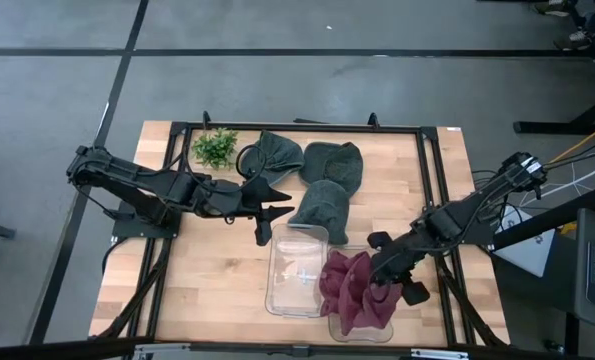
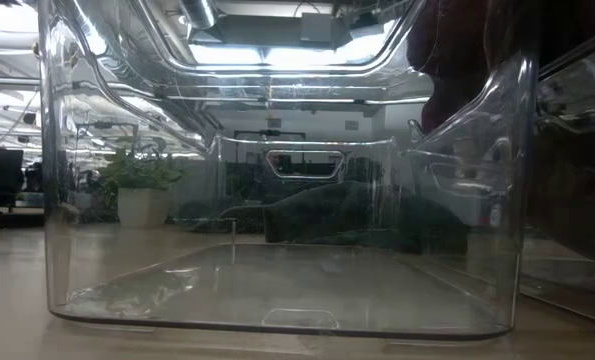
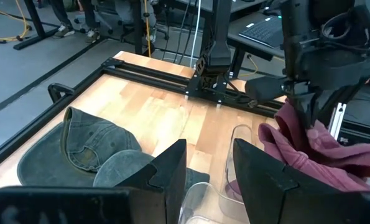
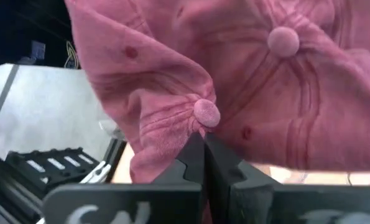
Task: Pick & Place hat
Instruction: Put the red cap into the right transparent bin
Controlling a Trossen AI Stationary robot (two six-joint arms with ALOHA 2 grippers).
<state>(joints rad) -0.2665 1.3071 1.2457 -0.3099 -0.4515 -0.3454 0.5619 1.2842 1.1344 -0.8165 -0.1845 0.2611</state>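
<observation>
The pink hats (image 1: 355,292) hang bunched at lower centre of the high view, held up over a clear bin (image 1: 362,325), with the right gripper (image 1: 385,283) clenched on their cloth, likely to lower them in. Beside it stands an empty bin (image 1: 297,272). Three grey hats (image 1: 322,205) wait above (untouched). The left gripper (image 1: 269,222) hovers near them, jaws parted, holding nothing, over the worktop (image 1: 207,270).

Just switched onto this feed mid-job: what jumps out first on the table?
The pink hats held up at the table's near edge, with the right gripper shut on them over a clear bin. Beside them stands an empty clear bin, with the left gripper open just behind it, next to three grey-green hats.
</observation>
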